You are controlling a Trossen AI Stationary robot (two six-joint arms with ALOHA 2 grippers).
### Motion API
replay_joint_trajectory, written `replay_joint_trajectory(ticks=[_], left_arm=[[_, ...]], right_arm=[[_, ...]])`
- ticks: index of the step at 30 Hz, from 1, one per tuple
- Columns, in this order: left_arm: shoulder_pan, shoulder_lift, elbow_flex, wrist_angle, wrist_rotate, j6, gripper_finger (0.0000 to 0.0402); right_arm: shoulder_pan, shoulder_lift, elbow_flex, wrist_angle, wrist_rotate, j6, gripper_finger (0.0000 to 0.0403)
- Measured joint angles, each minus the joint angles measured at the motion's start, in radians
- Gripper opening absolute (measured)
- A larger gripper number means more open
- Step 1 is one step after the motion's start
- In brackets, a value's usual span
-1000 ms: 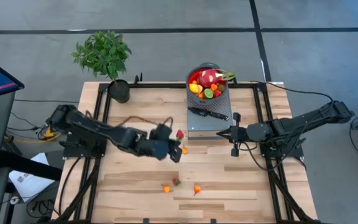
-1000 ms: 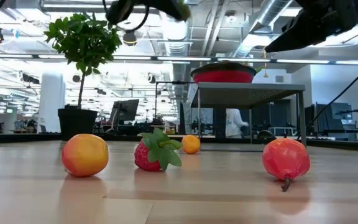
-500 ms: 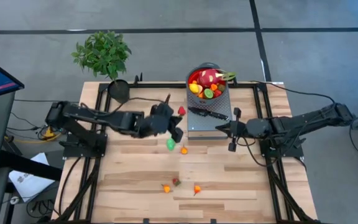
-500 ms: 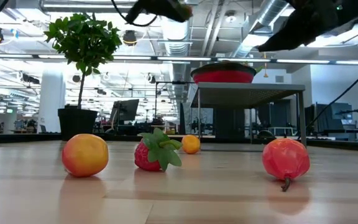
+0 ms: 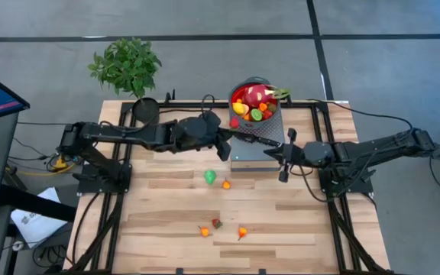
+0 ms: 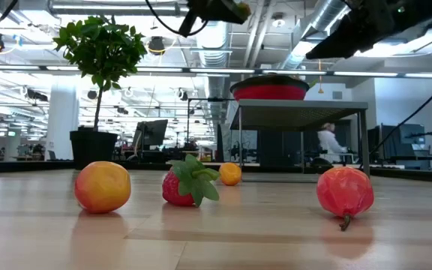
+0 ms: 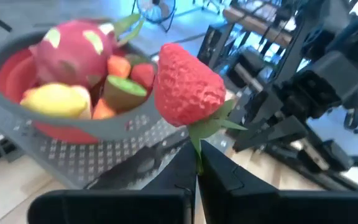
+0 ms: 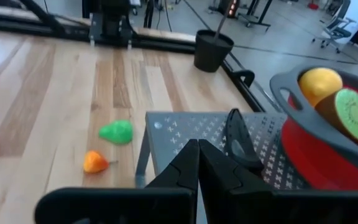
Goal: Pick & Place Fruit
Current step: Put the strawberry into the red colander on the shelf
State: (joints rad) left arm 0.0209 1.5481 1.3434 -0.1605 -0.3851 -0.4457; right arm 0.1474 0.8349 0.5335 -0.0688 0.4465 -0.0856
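My left gripper is shut on a red toy strawberry with green leaves, held in the air just left of the red bowl. The bowl stands on a grey perforated stand and holds a pink dragon fruit and several small fruits. A green fruit and an orange one lie on the table by the stand. Three more fruits lie near the front. My right gripper is shut on nothing and hovers by the stand's right side. My left gripper pinches the strawberry's green stem between its two fingertips. The fingers come almost level from the table's left, tipped slightly down. The berry sticks out beyond the fingertips, lifted clear of the table and close to the bowl's rim.
A black-handled knife lies on the stand in front of the bowl. A potted plant stands at the far left corner. In the low view a peach, a strawberry and a red fruit rest on the wood.
My left gripper has swung from the table's middle toward the far edge and the bowl, rising a little and rolling, with the strawberry still in its fingers. The green fruit it covered now shows on the table.
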Motion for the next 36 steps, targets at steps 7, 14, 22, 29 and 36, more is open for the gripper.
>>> replay_joint_trajectory(ticks=[7,14,22,29,36], left_arm=[[0.050,0.007,0.001,0.061,0.000,0.047,0.0002],[0.162,0.022,0.001,0.104,0.106,0.051,0.0002],[0.254,0.120,0.001,0.276,0.310,0.097,0.0002],[0.274,0.182,0.000,0.311,0.318,0.106,0.0002],[0.278,0.254,0.000,0.491,0.323,0.234,0.0002]], right_arm=[[0.022,0.000,0.000,0.065,0.000,0.000,0.0000],[0.036,0.000,0.000,0.067,0.000,0.016,0.0000],[0.036,0.000,0.000,0.069,0.000,0.042,0.0000],[0.001,0.003,0.000,0.069,0.001,0.034,0.0000],[-0.043,0.003,0.000,0.070,0.004,0.034,0.0000]])
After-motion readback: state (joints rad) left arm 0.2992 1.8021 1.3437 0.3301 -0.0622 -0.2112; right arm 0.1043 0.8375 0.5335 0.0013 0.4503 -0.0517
